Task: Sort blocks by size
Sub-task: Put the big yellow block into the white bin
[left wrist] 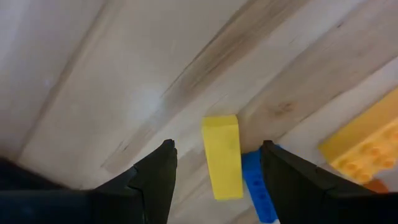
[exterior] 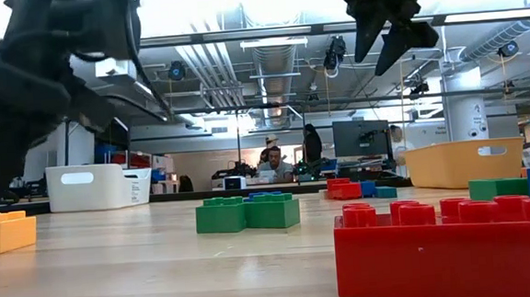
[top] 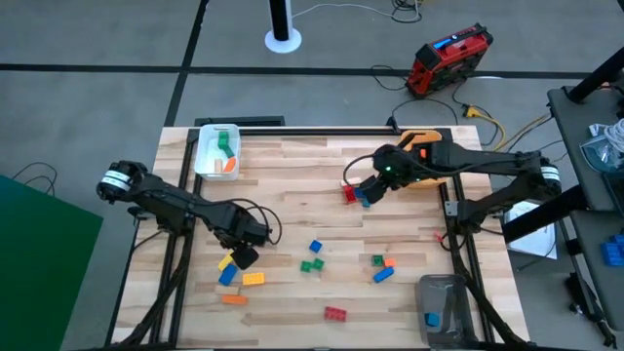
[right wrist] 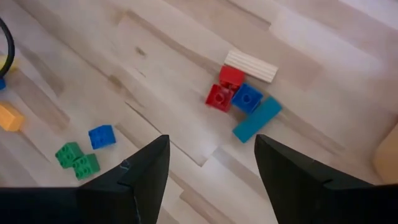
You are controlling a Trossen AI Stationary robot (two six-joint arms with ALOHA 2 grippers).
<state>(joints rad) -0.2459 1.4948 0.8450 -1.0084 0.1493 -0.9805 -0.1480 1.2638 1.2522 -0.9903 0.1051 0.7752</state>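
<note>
The left hand (left wrist: 214,171) hangs open, straddling a yellow block (left wrist: 222,155) lying on the tabletop (top: 292,195), apparently aligned for a grasp. The right hand (right wrist: 211,165), also open, hovers above a red-and-blue block cluster (right wrist: 239,99). Remaining blocks lie scattered.

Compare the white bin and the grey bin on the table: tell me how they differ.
The white bin sits at the table's far left corner; the grey bin sits at the near right corner. The white bin holds green and orange blocks; the grey bin shows only one blue block. Both are open-topped rectangular bins with blocks inside.
</note>
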